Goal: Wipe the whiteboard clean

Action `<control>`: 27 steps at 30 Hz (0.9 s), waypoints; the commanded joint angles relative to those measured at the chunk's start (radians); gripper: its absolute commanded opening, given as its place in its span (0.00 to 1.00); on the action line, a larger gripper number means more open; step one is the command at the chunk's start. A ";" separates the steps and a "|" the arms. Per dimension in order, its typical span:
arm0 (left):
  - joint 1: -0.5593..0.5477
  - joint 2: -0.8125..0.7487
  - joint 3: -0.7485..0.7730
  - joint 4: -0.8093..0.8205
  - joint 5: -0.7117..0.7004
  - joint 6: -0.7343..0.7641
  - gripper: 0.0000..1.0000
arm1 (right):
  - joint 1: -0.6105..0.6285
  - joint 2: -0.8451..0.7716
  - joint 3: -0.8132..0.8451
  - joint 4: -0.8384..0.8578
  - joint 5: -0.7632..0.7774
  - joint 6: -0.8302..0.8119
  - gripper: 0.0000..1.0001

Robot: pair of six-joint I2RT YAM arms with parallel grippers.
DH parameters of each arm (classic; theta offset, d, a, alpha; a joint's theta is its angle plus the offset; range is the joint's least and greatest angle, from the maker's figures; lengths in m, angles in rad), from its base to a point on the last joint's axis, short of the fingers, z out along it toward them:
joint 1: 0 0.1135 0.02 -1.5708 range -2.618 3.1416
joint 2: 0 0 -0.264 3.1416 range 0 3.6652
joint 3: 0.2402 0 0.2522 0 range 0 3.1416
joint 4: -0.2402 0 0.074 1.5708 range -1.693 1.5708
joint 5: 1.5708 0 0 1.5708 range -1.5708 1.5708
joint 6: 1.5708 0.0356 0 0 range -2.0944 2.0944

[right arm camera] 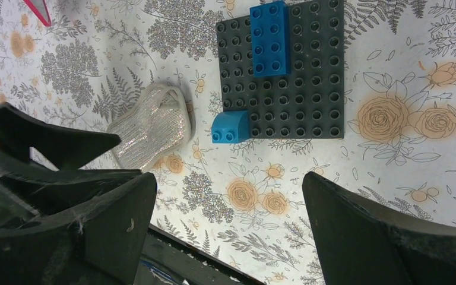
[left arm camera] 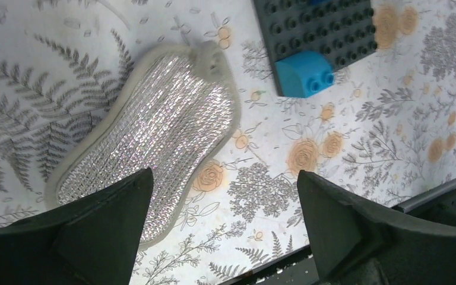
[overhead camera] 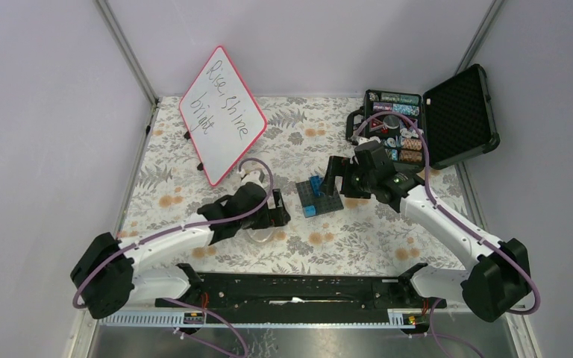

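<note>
The whiteboard [overhead camera: 222, 115] has a red-pink frame and black handwriting. It leans tilted at the back left; its corner shows in the right wrist view [right arm camera: 38, 9]. A silver glittery pad with a grey rim [left arm camera: 154, 136] lies flat on the flowered cloth, also in the right wrist view [right arm camera: 151, 133]. My left gripper [overhead camera: 277, 216] is open and empty just above the cloth [left arm camera: 224, 178], its left finger over the pad's near end. My right gripper [overhead camera: 334, 183] is open and empty [right arm camera: 230, 178], hovering near the baseplate.
A dark brick baseplate [overhead camera: 318, 198] with blue bricks [right arm camera: 270, 38] lies mid-table between the grippers. An open black foam-lined case [overhead camera: 459, 115] full of small items stands at the back right. The black rail [overhead camera: 291, 287] runs along the near edge.
</note>
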 commanded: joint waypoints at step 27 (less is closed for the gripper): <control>-0.093 0.457 0.418 -0.416 -0.156 0.533 0.84 | 0.003 -0.243 -0.090 0.065 0.091 -0.075 0.99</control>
